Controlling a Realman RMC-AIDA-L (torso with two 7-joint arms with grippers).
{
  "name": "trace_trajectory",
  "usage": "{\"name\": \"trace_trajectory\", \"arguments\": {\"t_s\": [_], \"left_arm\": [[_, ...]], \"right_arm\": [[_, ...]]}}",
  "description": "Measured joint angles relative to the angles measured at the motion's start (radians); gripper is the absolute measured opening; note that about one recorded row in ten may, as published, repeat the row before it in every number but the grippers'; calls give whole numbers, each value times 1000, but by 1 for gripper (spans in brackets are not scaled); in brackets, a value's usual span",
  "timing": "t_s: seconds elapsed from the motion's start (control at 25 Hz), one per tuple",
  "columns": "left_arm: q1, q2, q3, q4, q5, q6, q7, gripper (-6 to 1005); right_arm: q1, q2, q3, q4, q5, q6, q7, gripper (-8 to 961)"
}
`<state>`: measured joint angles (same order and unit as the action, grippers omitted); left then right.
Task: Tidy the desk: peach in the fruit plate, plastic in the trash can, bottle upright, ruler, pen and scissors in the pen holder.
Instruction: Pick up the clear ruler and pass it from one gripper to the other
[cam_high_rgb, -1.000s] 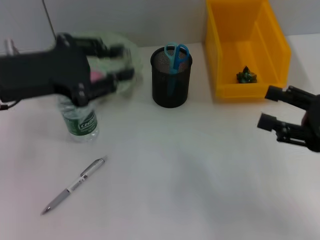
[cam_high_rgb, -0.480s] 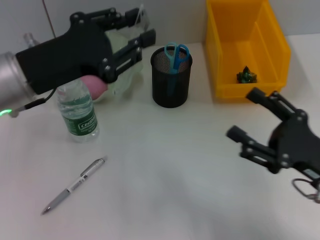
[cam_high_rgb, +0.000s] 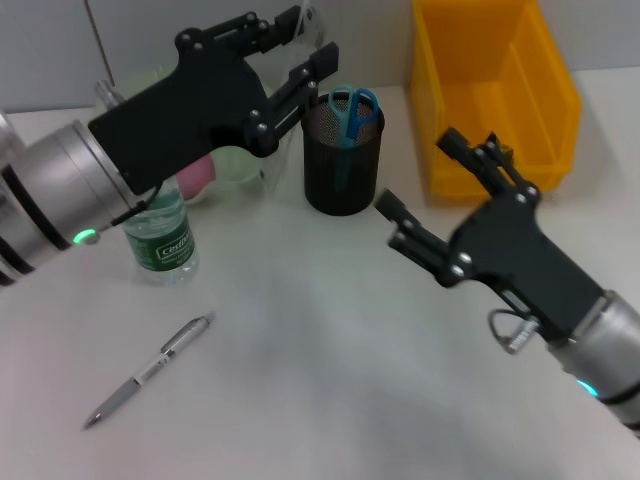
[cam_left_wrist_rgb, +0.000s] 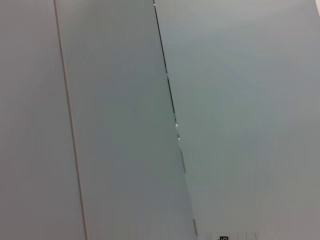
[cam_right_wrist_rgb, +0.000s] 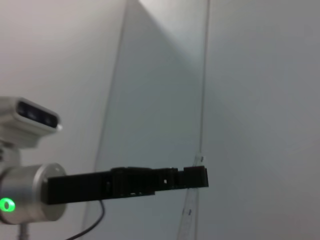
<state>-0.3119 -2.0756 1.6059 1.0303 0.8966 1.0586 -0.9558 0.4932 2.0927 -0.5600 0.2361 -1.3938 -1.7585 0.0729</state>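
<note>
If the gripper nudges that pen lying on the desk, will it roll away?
The pen lies flat on the smooth desk, so it would likely slide. Its clip probably limits rolling. Being slim, it is probably light and awkward to pinch.

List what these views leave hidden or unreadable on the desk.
Fruit plate: head view, mostly behind the left arm.
Bottle: cap hidden by that arm.
Trash can: floor partly covered by the right gripper.
Ruler: marks too faint in either view.
Left wrist view: only wall and part of the clear ruler.
</note>
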Motion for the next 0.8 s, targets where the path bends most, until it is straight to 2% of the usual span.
{"name": "trace_trajectory", "arguments": {"t_s": [0.24, 0.36, 0.6, 0.8], "left_arm": [[0, -3, 76, -52, -142, -26, 149, 431], [-1, -3, 86, -67, -168, -29, 179, 434], [-10, -3, 118, -94, -205, -49, 230, 440], [-14, -3, 138, -104, -224, -61, 245, 444]], "right_arm": [[67, 0, 75, 98, -13, 90, -45, 837], [84, 0, 114, 125, -33, 112, -47, 837], [85, -1, 276, 149, -194, 178, -52, 837], [85, -1, 386, 205, -281, 251, -143, 837]]}}
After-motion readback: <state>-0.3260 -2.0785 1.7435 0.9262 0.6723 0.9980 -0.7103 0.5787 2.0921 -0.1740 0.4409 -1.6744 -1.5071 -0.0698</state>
